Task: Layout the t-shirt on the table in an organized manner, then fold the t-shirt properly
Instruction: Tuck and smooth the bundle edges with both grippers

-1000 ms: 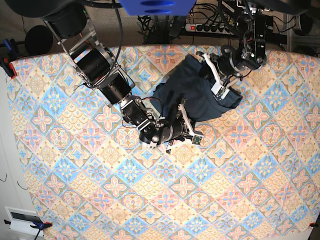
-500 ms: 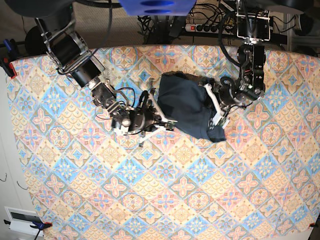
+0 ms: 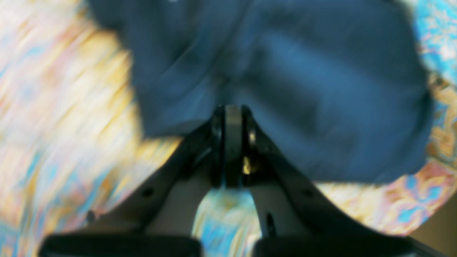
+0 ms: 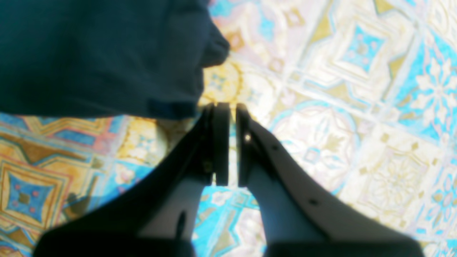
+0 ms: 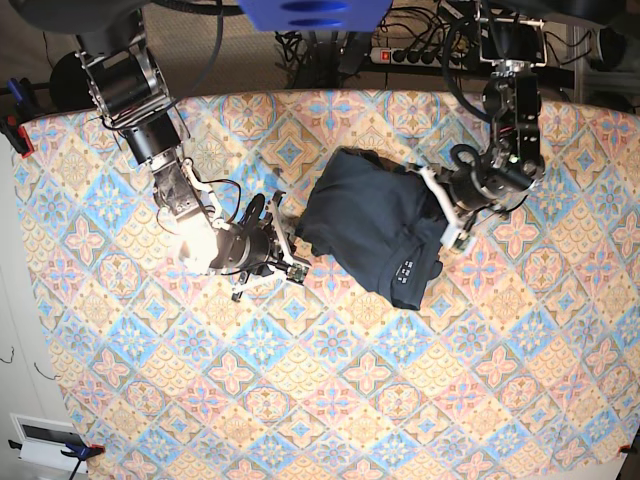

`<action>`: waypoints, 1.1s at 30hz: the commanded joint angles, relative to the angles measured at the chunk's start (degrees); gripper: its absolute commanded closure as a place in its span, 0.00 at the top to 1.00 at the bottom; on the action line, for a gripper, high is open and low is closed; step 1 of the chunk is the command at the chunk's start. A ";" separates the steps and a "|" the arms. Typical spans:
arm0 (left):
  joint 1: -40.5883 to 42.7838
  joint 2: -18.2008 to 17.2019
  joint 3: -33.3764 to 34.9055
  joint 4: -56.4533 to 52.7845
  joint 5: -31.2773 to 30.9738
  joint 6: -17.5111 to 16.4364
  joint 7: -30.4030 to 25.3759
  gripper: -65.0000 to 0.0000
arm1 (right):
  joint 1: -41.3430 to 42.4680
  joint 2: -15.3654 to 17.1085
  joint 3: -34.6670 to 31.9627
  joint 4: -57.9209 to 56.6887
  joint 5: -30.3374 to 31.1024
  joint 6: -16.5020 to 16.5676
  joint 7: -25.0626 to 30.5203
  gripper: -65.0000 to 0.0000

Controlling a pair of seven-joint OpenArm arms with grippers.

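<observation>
The dark navy t-shirt (image 5: 370,220) lies bunched in a rough heap on the patterned table (image 5: 400,400), its small white neck label (image 5: 405,270) showing near its front corner. My left gripper (image 5: 447,218) is at the shirt's right edge. In the left wrist view it (image 3: 232,110) is shut, and the shirt's (image 3: 303,89) creases run into its tips. My right gripper (image 5: 290,248) sits just left of the shirt. The right wrist view shows it (image 4: 228,107) shut with nothing in it, and the shirt's hem (image 4: 171,109) beside its left fingertip.
A power strip (image 5: 420,55) and cables run behind the table's far edge. A black and red clamp (image 5: 15,100) sits at the left edge and a white box (image 5: 45,438) at the lower left corner. Patterned cloth stretches wide in front of the shirt.
My right gripper has swung left, from the shirt's lower edge to just off its left side. The left gripper moved forward with the shirt, which shifted and now shows its label.
</observation>
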 commanded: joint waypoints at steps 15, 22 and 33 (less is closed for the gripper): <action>12.02 2.26 -18.94 6.26 -17.76 -0.03 -1.01 0.00 | 1.64 -0.39 8.04 -0.28 0.74 -0.16 1.58 0.05; 9.82 7.09 -19.03 5.12 -17.93 -0.03 -1.01 0.00 | 1.81 -4.88 8.12 -4.32 0.65 -0.16 1.58 0.05; 8.59 8.32 -15.60 6.62 -32.00 -0.03 1.19 0.00 | 1.81 -7.25 8.12 -5.03 0.65 -0.16 1.58 0.05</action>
